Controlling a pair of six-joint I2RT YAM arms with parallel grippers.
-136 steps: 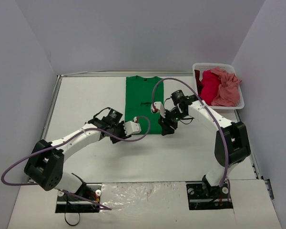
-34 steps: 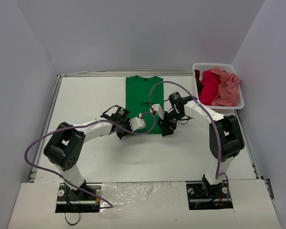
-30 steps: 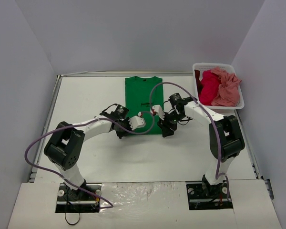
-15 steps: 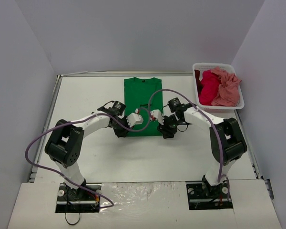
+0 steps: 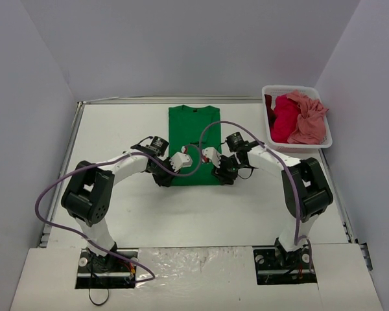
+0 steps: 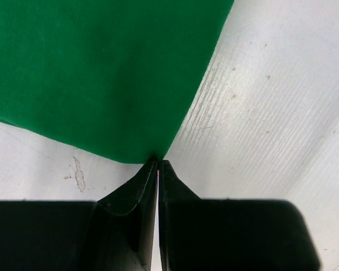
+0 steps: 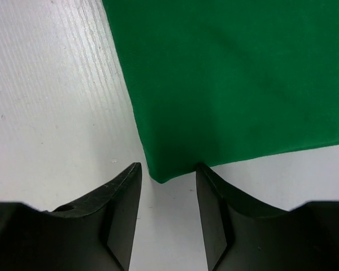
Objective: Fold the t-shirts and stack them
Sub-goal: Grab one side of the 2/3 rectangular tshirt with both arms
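place: robot lab cell | cues: bare walls [image 5: 181, 45]; white table [image 5: 117, 129]; bolted robot arms [image 5: 272, 159]

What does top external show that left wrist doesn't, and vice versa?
Only top external: the whole green t-shirt laid flat, the right gripper at its near right corner, and the basket holding the red t-shirt and pink t-shirt. Only left wrist: the left gripper shut on the shirt's near left corner. Both: green cloth on the white table.
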